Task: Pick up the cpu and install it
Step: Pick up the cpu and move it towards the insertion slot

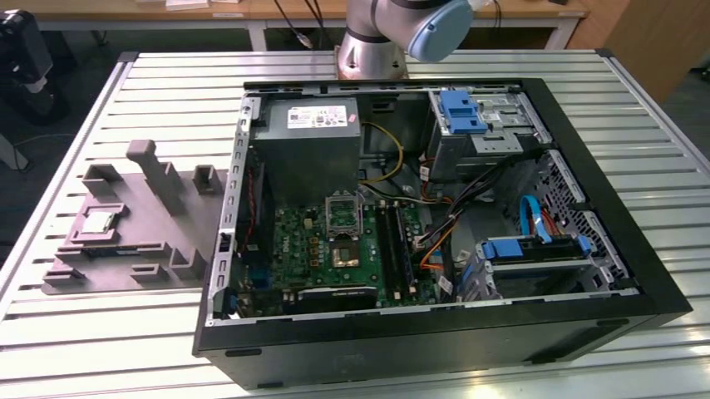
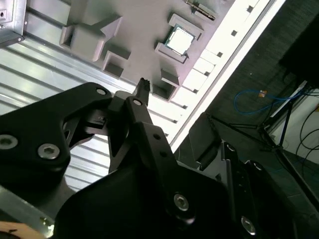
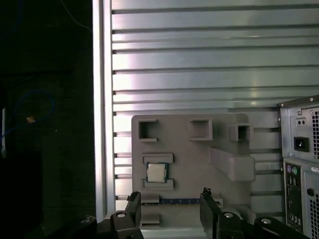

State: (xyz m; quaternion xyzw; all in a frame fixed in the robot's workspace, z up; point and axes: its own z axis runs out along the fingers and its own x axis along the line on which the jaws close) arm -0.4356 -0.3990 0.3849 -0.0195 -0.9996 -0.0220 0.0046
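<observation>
Chip [image 3: 156, 173] lies flat in grey tray [image 3: 227, 132] recess on table [image 1: 133, 332], off computer case [image 1: 444, 341] toward exterior view's left. Gripper [image 3: 169, 195] spread, empty, well apart from tray. Chip ahead of fingertips [image 3: 206, 192], off-centre between them.

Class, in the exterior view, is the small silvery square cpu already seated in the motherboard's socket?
No, the small silvery square cpu lies in the grey moulded holder on the slatted table, outside the black computer case.

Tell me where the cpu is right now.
The cpu lies on the grey holder tray, between two raised blocks, at the exterior view's left of the open computer case.
</observation>
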